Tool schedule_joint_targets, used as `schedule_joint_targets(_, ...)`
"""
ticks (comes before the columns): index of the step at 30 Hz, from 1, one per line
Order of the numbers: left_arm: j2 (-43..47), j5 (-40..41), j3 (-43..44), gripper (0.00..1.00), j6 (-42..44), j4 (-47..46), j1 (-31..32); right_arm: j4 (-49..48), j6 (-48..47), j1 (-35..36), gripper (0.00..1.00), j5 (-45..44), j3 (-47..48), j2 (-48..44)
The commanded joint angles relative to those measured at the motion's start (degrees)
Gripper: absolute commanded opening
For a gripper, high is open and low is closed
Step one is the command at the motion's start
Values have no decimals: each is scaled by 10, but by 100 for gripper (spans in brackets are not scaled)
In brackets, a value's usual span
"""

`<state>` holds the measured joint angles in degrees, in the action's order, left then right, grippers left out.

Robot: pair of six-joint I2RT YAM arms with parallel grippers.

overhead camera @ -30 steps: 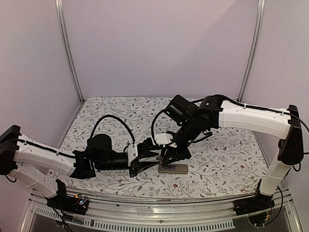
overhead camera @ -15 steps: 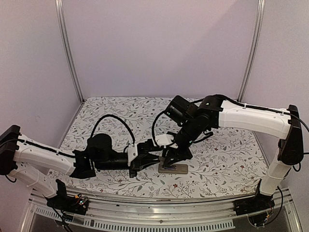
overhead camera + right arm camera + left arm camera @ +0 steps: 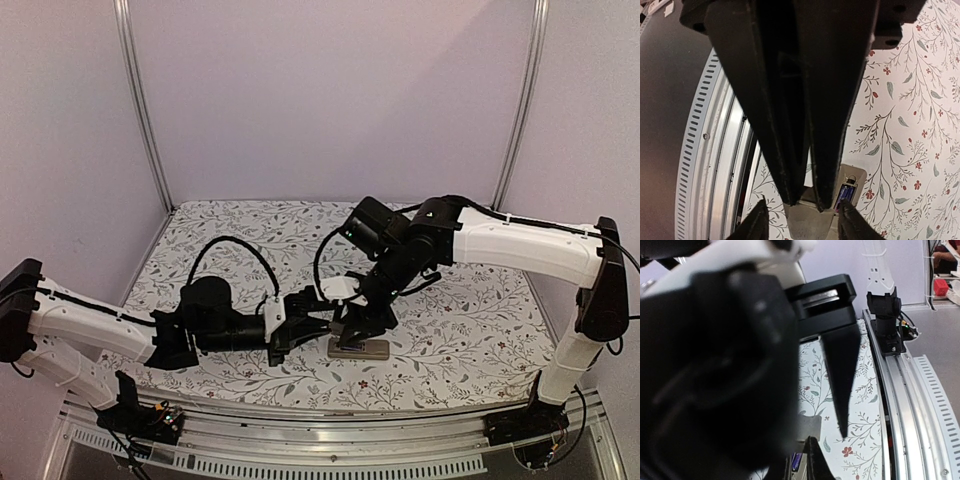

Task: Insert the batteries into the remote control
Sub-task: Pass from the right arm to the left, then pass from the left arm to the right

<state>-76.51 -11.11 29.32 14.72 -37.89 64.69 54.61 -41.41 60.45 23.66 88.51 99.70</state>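
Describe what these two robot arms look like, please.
Both the left arm and right arm have glossy white shells, bulky black joints and looping black cables. The left gripper and right gripper end in slim, tapered black fingers.

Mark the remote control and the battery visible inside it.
remote control (image 3: 372, 349): top external view, on the bare grey-tan back, right of the grippers.
battery (image 3: 846, 193): right wrist view, on its blue side, lying in the remote's open compartment.
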Motion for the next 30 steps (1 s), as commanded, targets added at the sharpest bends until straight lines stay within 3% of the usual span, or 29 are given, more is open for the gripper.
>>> schedule_joint_targets(1,4,15,-10,0,-12,-28,-6,-15,12,4,63,-13,11,-29)
schedule_joint_targets(6,29,15,-29,0,-32,-69,-6,-39,22,3,97,-28,8,-63)
schedule_joint_targets(7,33,13,-36,0,-40,-89,-5,-54,26,2,99,-28,5,-73)
schedule_joint_targets(14,31,-11,-62,0,-81,-221,-5,-234,144,-27,99,-25,-58,-185)
schedule_joint_targets(18,25,-16,-63,0,-83,-272,-5,-308,164,-28,99,-5,-120,-255)
schedule_joint_targets(20,23,-14,-58,0,-80,-274,-5,-313,179,-28,98,-4,-125,-265)
schedule_joint_targets(25,21,-6,-57,0,-74,-279,-6,-268,216,-17,77,14,-94,-233)
schedule_joint_targets(30,25,-9,-59,0,-72,-279,-6,-251,185,17,75,2,-99,-209)
